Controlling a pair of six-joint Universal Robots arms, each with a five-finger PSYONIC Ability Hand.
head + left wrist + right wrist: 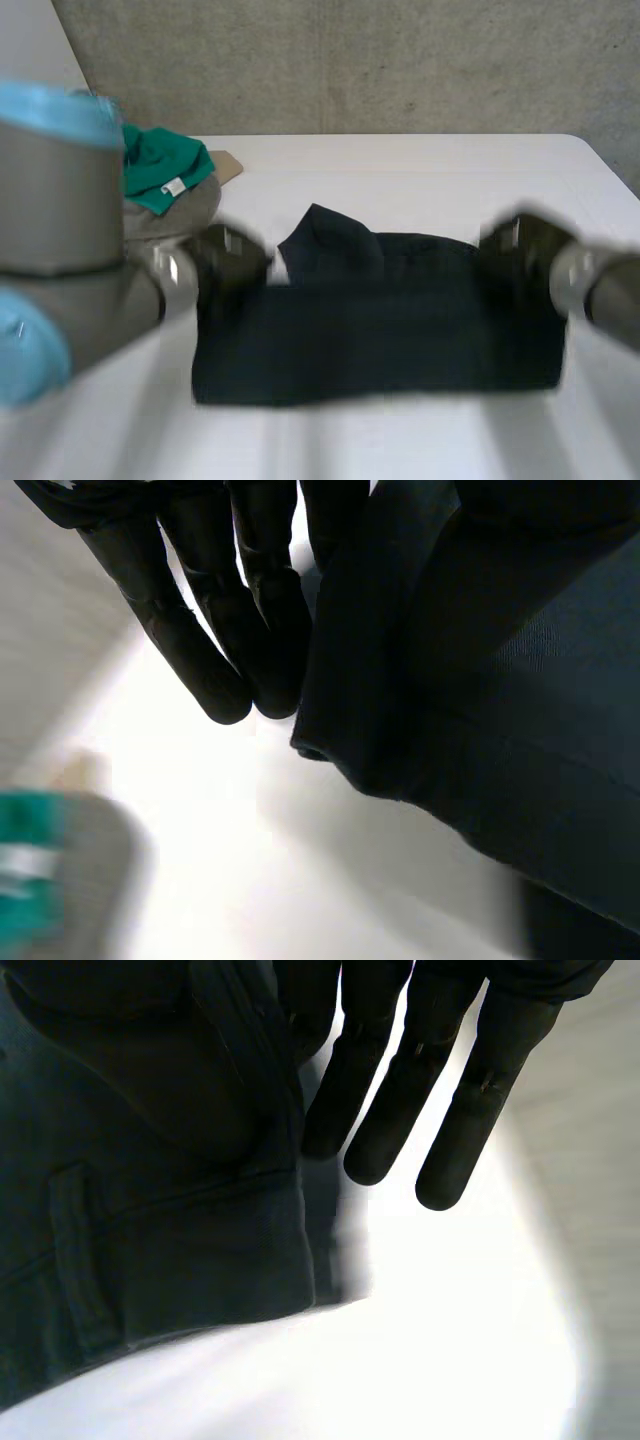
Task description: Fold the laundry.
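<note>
Left arm (pixel 60 200) sits closest to you, over a white table (pixel 420 180) with a bare concrete wall (pixel 400 60) behind. Your dark navy garment (pixel 380 330) is spread between the hands: left hand (pixel 250 610) and right hand (pixel 405 1090) each pinch a side edge, lifted off the table. Green cloth (pixel 160 165) lies beyond the left hand.

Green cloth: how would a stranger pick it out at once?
On the white table, go to the far corner by the robot's left arm. There the green cloth lies on a grey cloth. Its bright green and small white label set it apart from the dark garment mid-table.
</note>
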